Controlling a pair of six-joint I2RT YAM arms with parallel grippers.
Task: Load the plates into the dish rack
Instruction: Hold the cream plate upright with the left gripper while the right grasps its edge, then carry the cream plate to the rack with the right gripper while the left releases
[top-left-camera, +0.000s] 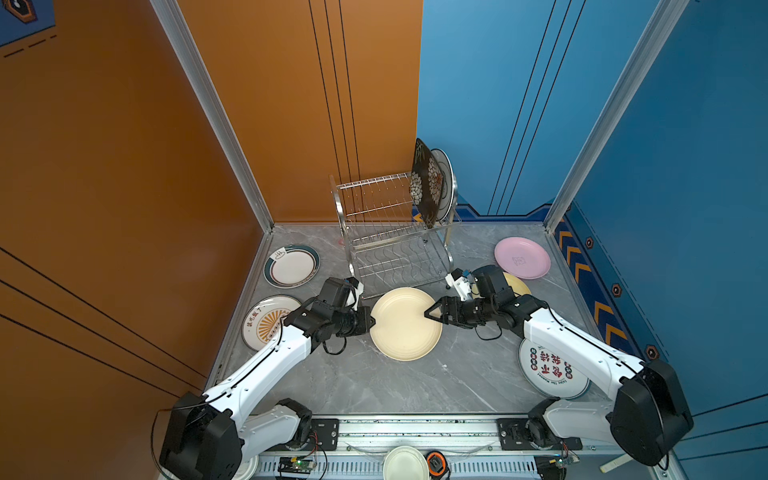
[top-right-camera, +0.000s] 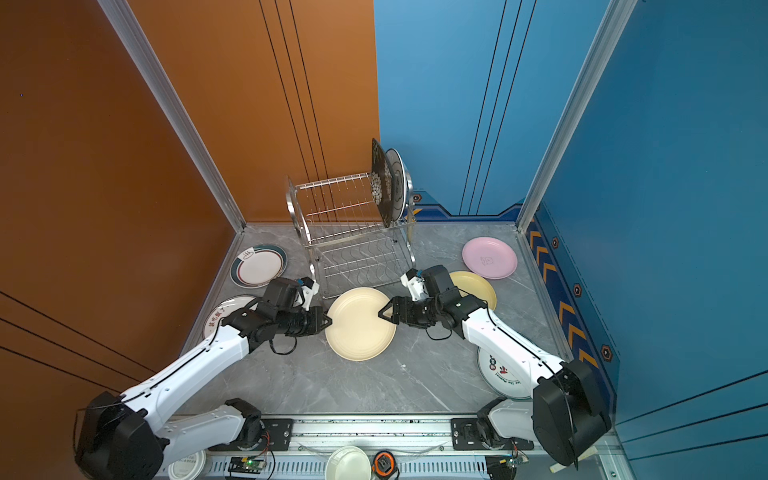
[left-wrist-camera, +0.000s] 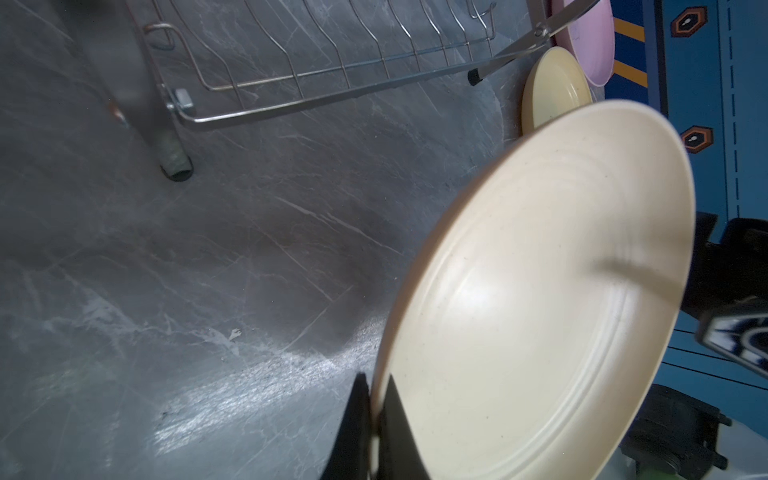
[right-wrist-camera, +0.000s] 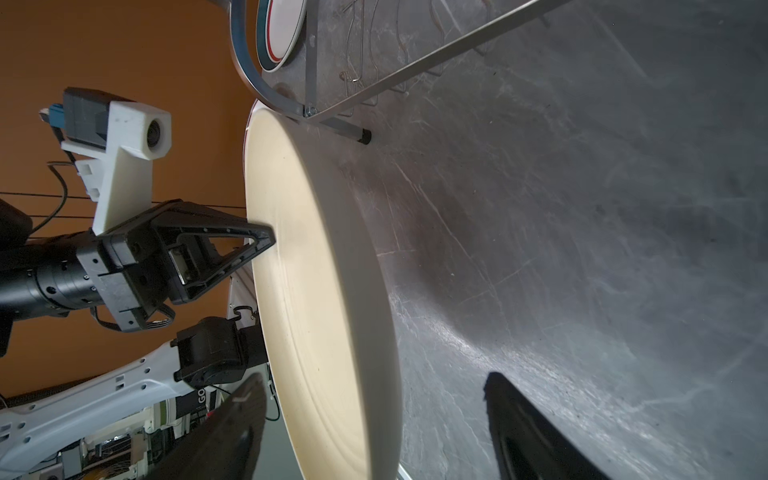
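My left gripper (top-left-camera: 371, 322) (top-right-camera: 328, 322) (left-wrist-camera: 374, 380) is shut on the left rim of the cream plate (top-left-camera: 405, 324) (top-right-camera: 359, 324) (left-wrist-camera: 540, 291) (right-wrist-camera: 316, 291), holding it above the table in front of the dish rack (top-left-camera: 390, 232) (top-right-camera: 353, 232). My right gripper (top-left-camera: 428, 313) (top-right-camera: 381, 314) (right-wrist-camera: 374, 376) is open, one finger on each side of the plate's right rim, with gaps on both sides. A square black floral plate (top-left-camera: 426, 187) and a green-rimmed plate (top-left-camera: 444, 178) stand in the rack's top tier at its right end.
Lying flat on the table are a teal-rimmed plate (top-left-camera: 292, 266) and an orange-sunburst plate (top-left-camera: 266, 324) on the left, and pink (top-left-camera: 522, 257), pale yellow (top-left-camera: 517, 284) and red-lettered (top-left-camera: 548, 370) plates on the right. A small white dish (top-left-camera: 405, 463) sits by the front rail.
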